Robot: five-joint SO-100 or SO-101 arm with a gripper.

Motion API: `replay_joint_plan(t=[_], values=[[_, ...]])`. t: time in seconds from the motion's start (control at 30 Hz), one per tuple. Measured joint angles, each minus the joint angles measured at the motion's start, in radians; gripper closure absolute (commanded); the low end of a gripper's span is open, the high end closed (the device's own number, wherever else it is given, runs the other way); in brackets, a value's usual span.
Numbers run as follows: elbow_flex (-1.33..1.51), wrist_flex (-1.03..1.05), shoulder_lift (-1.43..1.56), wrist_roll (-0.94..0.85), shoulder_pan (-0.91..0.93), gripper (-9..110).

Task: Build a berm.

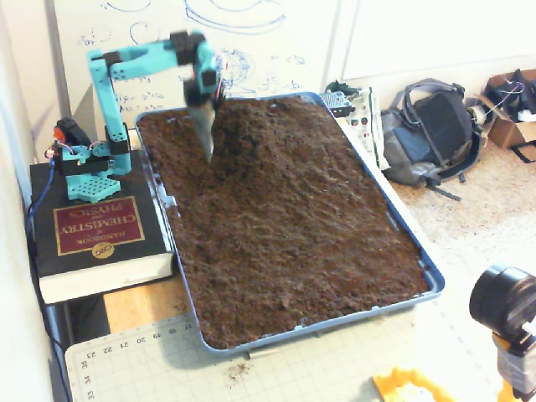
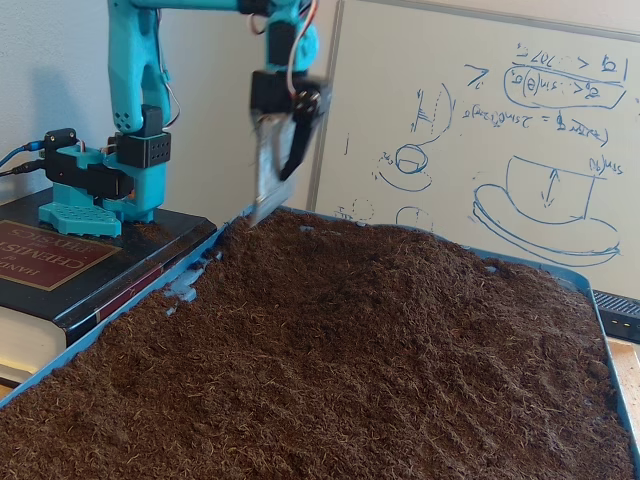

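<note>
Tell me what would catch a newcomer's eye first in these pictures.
The big blue plastic tray heaped with loose dark brown soil fills the middle of both fixed views. At its far end the turquoise robot arm hangs raised, its pincer with a metal blade above the soil, its base on a thick black handbook.

Tabletop point(image 1: 138, 308): blue soil tray point(image 1: 400, 228), thick book point(image 1: 92, 230), cutting mat point(image 1: 276, 373) at near edge.

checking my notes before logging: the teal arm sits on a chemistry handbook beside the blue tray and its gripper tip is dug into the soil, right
Not quite. The gripper is lifted clear of the soil, hanging in the air above the tray's far end, as a fixed view from low at the side shows. The rest holds: the teal arm stands on the chemistry handbook beside the blue tray.
</note>
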Motion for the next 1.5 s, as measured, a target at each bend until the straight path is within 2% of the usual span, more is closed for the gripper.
replay_joint_plan(t=[0.23,0.43,0.63,1.0,1.3,1.5], values=[[0.433,-0.380,0.012,-0.255,0.235,101],[0.703,-0.732,-0.012,-0.296,0.295,101],[0.727,-0.951,-0.147,-0.299,0.282,101],[0.477,-0.976,-0.405,-0.295,0.262,101],[0.426,-0.974,-0.430,-0.287,0.218,101],[0.388,-0.974,-0.431,-0.153,0.186,101]])
